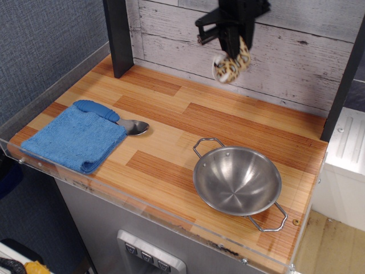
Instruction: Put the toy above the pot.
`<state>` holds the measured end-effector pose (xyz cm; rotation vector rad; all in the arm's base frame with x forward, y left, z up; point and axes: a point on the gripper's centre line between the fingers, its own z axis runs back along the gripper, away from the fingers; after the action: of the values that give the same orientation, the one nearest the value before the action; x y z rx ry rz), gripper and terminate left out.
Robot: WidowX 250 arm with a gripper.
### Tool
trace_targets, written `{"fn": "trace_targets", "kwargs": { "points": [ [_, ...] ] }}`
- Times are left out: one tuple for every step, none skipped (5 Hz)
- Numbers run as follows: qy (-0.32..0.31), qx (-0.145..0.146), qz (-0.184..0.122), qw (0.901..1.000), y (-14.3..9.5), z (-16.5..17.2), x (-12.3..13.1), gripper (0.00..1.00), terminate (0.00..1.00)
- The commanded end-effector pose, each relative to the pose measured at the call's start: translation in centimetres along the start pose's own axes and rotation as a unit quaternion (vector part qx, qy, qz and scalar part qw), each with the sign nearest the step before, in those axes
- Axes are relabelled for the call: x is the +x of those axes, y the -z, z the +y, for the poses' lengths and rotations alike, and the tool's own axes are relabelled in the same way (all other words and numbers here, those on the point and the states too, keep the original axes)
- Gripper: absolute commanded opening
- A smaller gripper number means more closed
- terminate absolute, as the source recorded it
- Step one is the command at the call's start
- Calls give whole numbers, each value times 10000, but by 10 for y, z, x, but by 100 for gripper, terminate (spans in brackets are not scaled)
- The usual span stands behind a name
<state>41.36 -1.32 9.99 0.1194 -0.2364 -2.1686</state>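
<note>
The toy (230, 65), a small tan plush with dark spots and white patches, hangs in the air near the back wall, held from above by my black gripper (234, 44), which is shut on it. The pot (237, 180), a shiny steel bowl with two wire loop handles, stands empty on the wooden table at the front right. The toy is well above the table, behind the pot and slightly to its left.
A blue cloth (74, 138) lies at the front left with a metal spoon with a blue handle (117, 119) beside it. A dark post (118, 35) stands at the back left. A clear acrylic rim (142, 214) edges the table front.
</note>
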Motion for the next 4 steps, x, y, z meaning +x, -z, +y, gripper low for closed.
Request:
{"fn": "trace_targets", "kwargs": {
  "points": [
    [779, -5, -47, 9969, 2, 9, 32, 0, 0],
    [1024, -161, -56, 9946, 11, -5, 43, 0, 0],
    [1165, -206, -30, 9930, 15, -21, 47, 0, 0],
    [1182, -312, -124, 9924, 28, -27, 45, 0, 0]
  ]
}}
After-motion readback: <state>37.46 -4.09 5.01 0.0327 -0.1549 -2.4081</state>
